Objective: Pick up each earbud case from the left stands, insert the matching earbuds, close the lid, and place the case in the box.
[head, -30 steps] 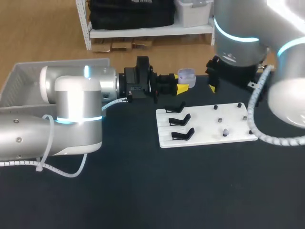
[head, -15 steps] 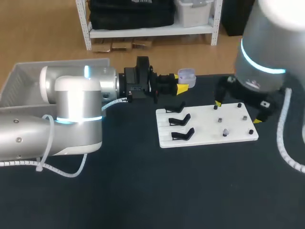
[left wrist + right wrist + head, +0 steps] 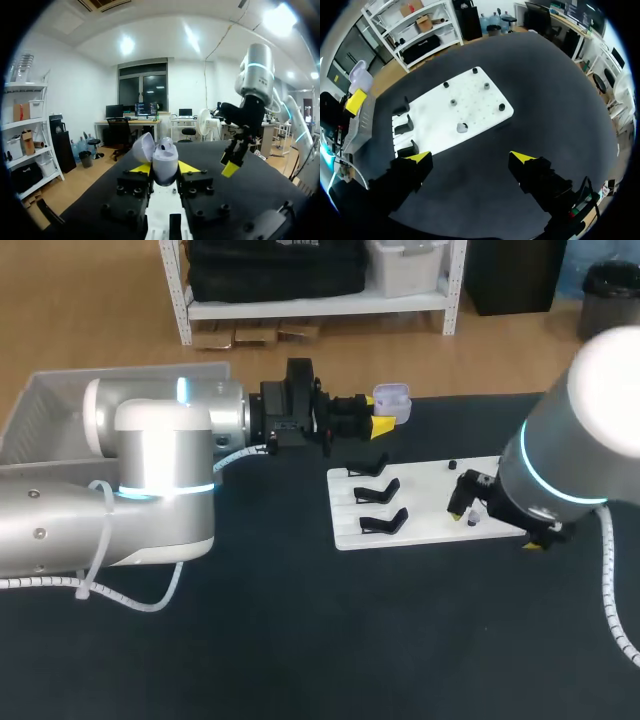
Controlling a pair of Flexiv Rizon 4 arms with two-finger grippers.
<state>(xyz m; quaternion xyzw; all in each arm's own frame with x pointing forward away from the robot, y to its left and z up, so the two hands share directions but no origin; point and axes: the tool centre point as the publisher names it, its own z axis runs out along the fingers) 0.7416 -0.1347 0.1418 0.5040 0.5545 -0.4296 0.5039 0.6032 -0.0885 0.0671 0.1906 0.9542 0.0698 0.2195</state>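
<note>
**Case clamped off the board's corner, right end effector spread over the board**

Head view: the left end effector (image 3: 378, 423) sits just past the far left corner of the white board (image 3: 425, 480). It is clamped on the lilac case (image 3: 392, 397). Three black stands (image 3: 378, 490) line the board's left part. The right end effector (image 3: 493, 527) hangs over the board's right part, with an earbud (image 3: 472, 518) on the board just beside it. The box (image 3: 50, 405) lies well left of the board, by the bench (image 3: 300, 640).

Left wrist view: the case (image 3: 162, 155) is gripped from both sides between the yellow tips, its lid hinged open. The right arm (image 3: 252, 85) is ahead.

Right wrist view: the right end effector's (image 3: 470, 157) fingers stand wide apart with nothing between them. The board (image 3: 470, 102) lies ahead. The earbud (image 3: 461, 128) rests near the board's near edge, the stands (image 3: 405, 123) at its left end, and the case (image 3: 359, 75) beyond that end
</note>
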